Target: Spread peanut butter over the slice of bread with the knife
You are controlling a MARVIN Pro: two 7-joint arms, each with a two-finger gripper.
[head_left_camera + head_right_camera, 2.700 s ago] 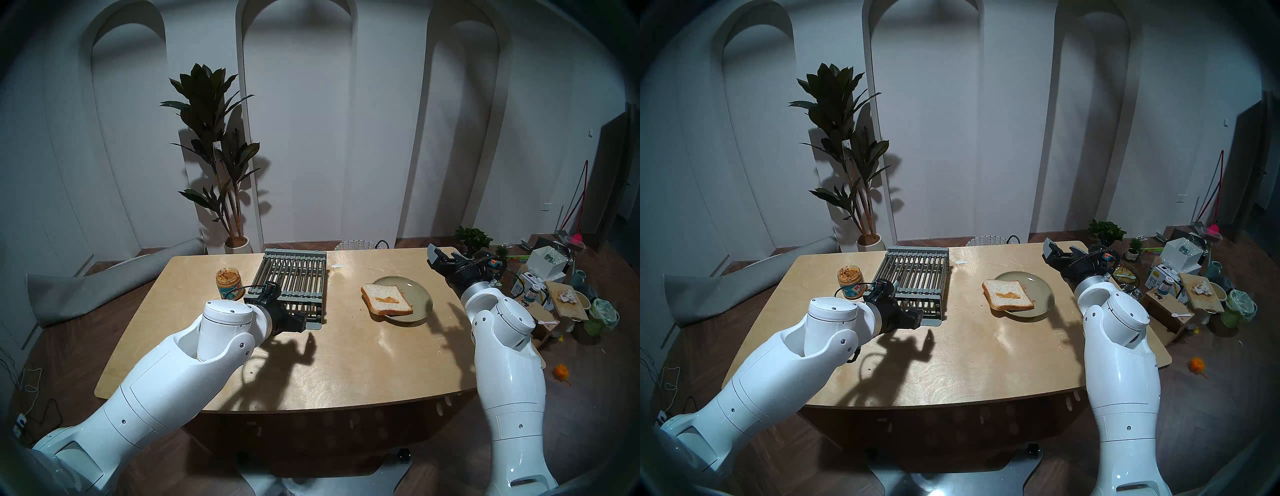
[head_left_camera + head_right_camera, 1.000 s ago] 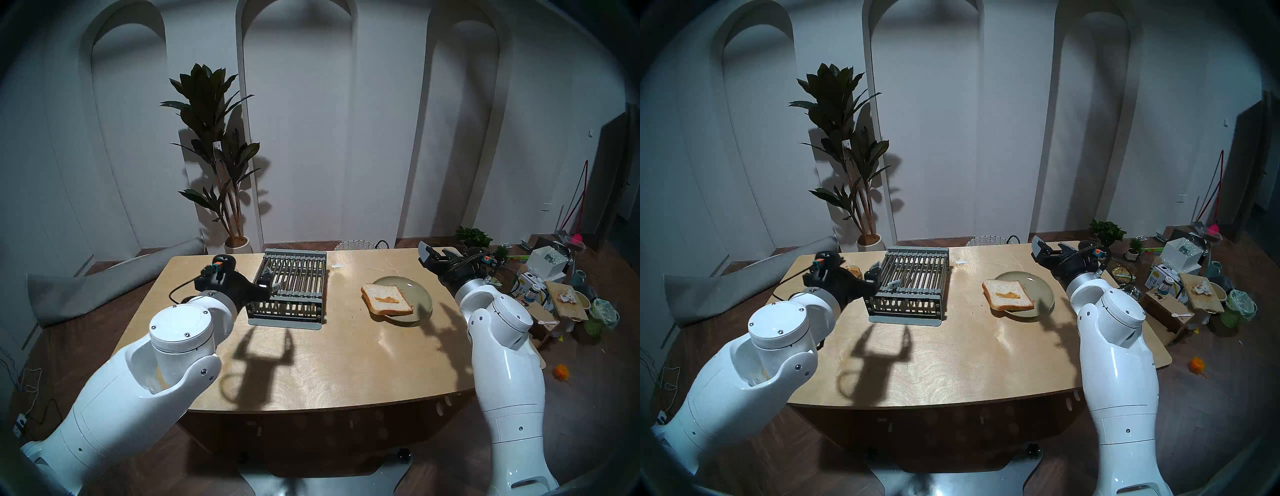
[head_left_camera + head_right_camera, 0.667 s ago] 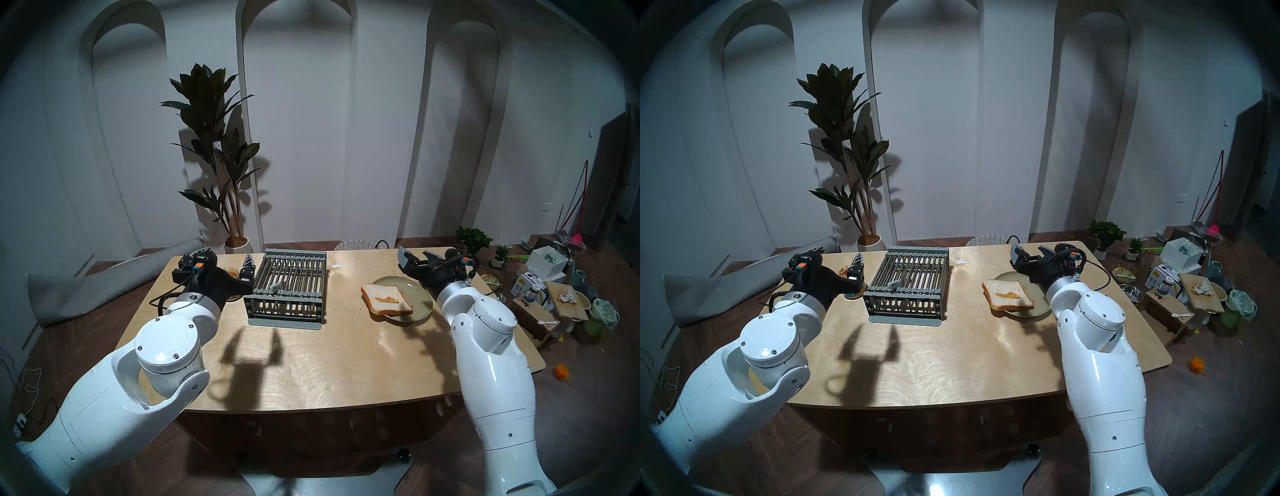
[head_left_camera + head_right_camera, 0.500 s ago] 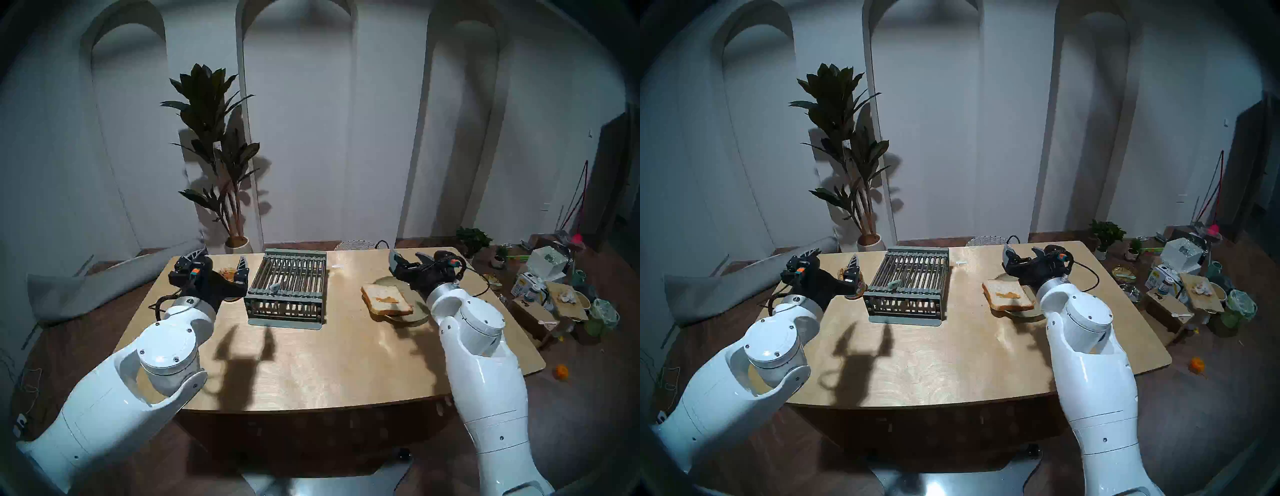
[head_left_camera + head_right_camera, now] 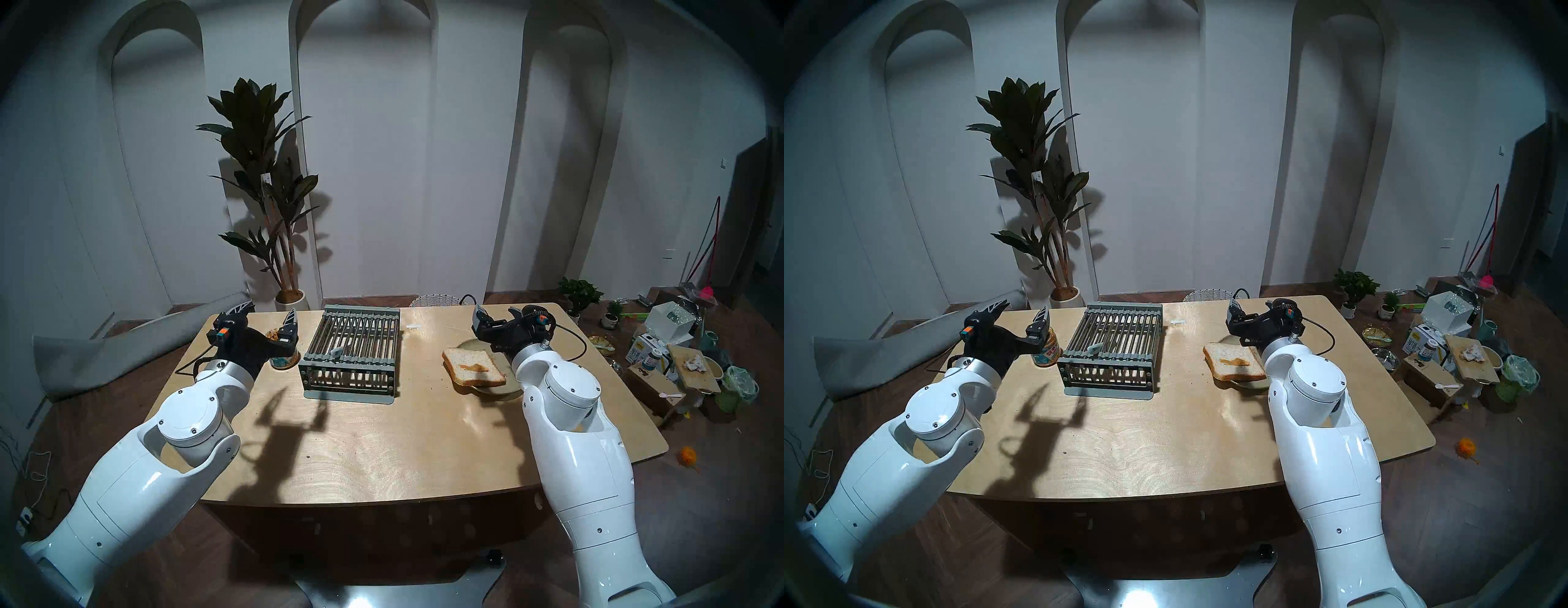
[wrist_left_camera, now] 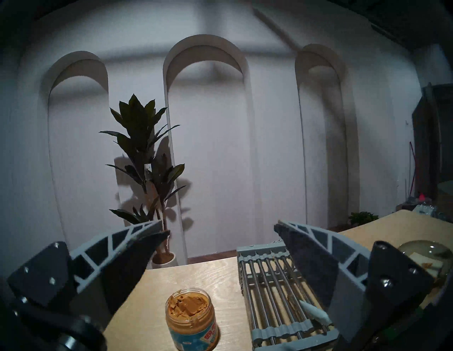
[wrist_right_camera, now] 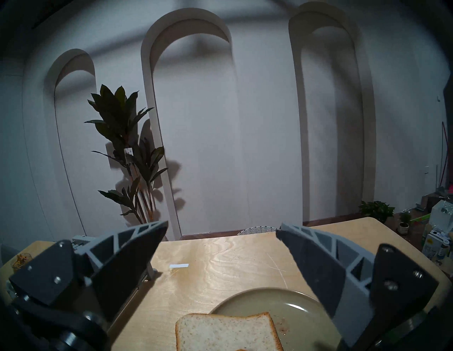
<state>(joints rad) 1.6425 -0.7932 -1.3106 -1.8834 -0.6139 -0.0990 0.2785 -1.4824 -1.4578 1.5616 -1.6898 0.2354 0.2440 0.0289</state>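
A slice of bread [image 5: 466, 373] with a brown smear of peanut butter [image 5: 474, 366] lies on a pale green plate [image 5: 469, 344] at the table's right. My right gripper [image 5: 498, 317] hovers open and empty over the plate's far side; the bread [image 7: 228, 333] shows below its fingers. The open peanut butter jar [image 6: 190, 318] stands left of a grey rack [image 5: 352, 335]. My left gripper [image 5: 267, 316] is open and empty above the jar [image 5: 1047, 350]. The knife [image 5: 337, 351] lies on the rack's near left; its pale handle [image 6: 315, 315] shows in the left wrist view.
A small white strip [image 7: 179, 266] lies on the table [image 5: 382, 446] between rack and plate. A potted plant [image 5: 263, 191] and a wicker basket [image 5: 435, 300] stand behind the table. Boxes and clutter [image 5: 679, 352] crowd the floor to the right.
My left gripper swung from the rack's near edge leftward to above the jar. My right gripper moved left from the table's far right corner to over the plate. Both stayed open.
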